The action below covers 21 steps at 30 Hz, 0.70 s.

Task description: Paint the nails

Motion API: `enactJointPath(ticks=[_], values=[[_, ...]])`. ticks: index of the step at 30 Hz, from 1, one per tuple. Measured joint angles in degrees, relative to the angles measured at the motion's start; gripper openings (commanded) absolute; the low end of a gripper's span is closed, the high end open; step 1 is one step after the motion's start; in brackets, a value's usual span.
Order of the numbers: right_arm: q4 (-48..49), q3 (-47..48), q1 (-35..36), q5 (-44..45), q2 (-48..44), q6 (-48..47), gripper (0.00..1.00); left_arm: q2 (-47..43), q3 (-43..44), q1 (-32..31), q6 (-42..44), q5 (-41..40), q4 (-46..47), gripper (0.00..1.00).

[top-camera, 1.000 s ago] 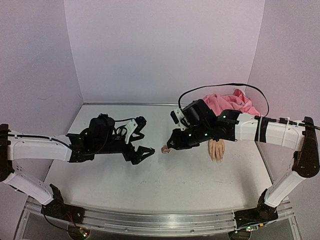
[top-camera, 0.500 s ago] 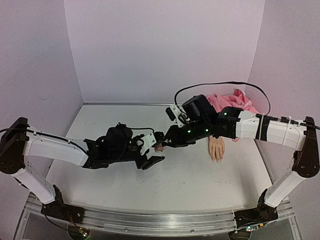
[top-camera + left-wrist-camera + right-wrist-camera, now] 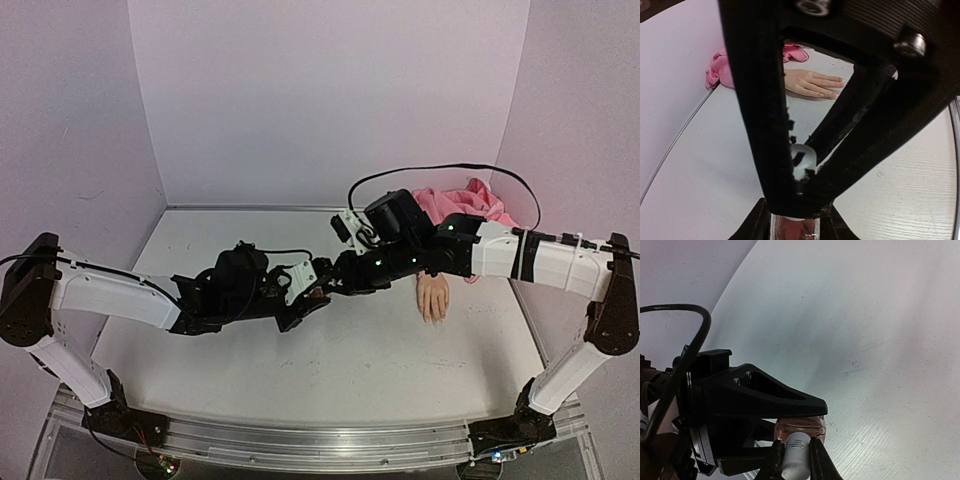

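A small pinkish polish bottle [image 3: 318, 293] with a white cap [image 3: 796, 452] hangs above the table's middle, held from both sides. My right gripper [image 3: 796, 457] is shut on the cap. My left gripper [image 3: 796, 226] is shut on the glass body [image 3: 796, 229], its jaws pressed against both sides. In the top view the left gripper [image 3: 308, 296] and right gripper [image 3: 328, 284] meet tip to tip. The mannequin hand [image 3: 433, 297] lies flat at the right, fingers toward me, its pale nails [image 3: 836, 80] bare. Both grippers are well left of it.
The pink sleeve [image 3: 462, 205] is bunched in the back right corner. A black cable [image 3: 440, 170] arcs over the right arm. Lilac walls close in the table [image 3: 360, 370] on the left, back and right.
My left arm has swung right to the bottle and its jaws have closed from wide open onto the glass. The right gripper lifted the bottle slightly leftward, then held still.
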Motion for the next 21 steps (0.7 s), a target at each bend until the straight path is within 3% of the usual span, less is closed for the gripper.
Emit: enactJointPath(ticks=[8,12,14,21], values=[[0.0,0.1,0.0,0.0,0.0,-1.3,0.0,0.0,0.0,0.0,-0.3,0.5,0.0,0.08],[-0.8,0.3,0.0,-2.1,0.0,-6.7,0.0,-0.7,0.0,0.5,-2.5,4.7,-1.4,0.0],[-1.0,0.3,-0.1,-5.0,0.0,-11.5,0.0,-2.1,0.0,1.7,-5.2,10.4,-3.8,0.0],[-0.6,0.4,-1.0,-25.1,-1.4,-30.1,0.0,-6.2,0.0,7.0,-19.7,42.2,-8.2,0.0]])
